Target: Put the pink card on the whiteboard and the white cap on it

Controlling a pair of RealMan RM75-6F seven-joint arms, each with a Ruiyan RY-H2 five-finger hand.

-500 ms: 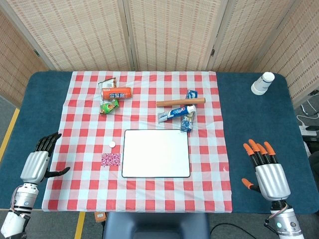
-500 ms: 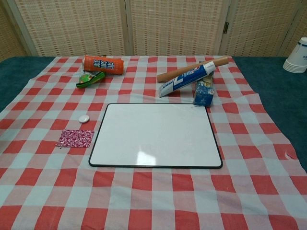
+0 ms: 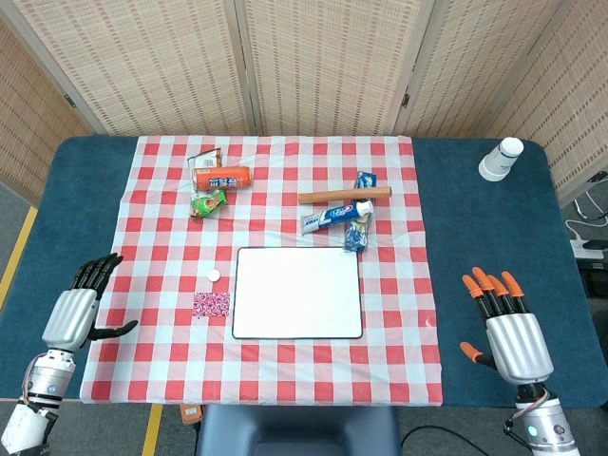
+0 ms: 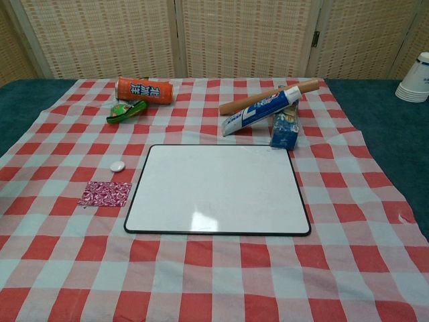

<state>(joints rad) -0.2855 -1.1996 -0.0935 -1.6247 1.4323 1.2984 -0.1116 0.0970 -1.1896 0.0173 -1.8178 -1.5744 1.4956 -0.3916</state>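
Note:
The whiteboard (image 3: 297,293) (image 4: 217,189) lies bare and flat in the middle of the checked cloth. Just left of it lies the pink patterned card (image 3: 211,304) (image 4: 104,193). A small white cap (image 3: 214,275) (image 4: 116,166) sits on the cloth a little beyond the card. My left hand (image 3: 76,309) hovers at the table's left front edge, fingers spread, holding nothing. My right hand (image 3: 508,328) is at the right front over the blue table, fingers spread and empty. Neither hand shows in the chest view.
Beyond the board lie a toothpaste tube (image 3: 332,217), a wooden stick (image 3: 344,195), a blue packet (image 3: 358,233), an orange can (image 3: 221,178) and a green wrapper (image 3: 206,201). White paper cups (image 3: 500,159) stand at the far right corner.
My left hand has shifted slightly toward the front of the table; the right hand has not moved. The objects have not moved.

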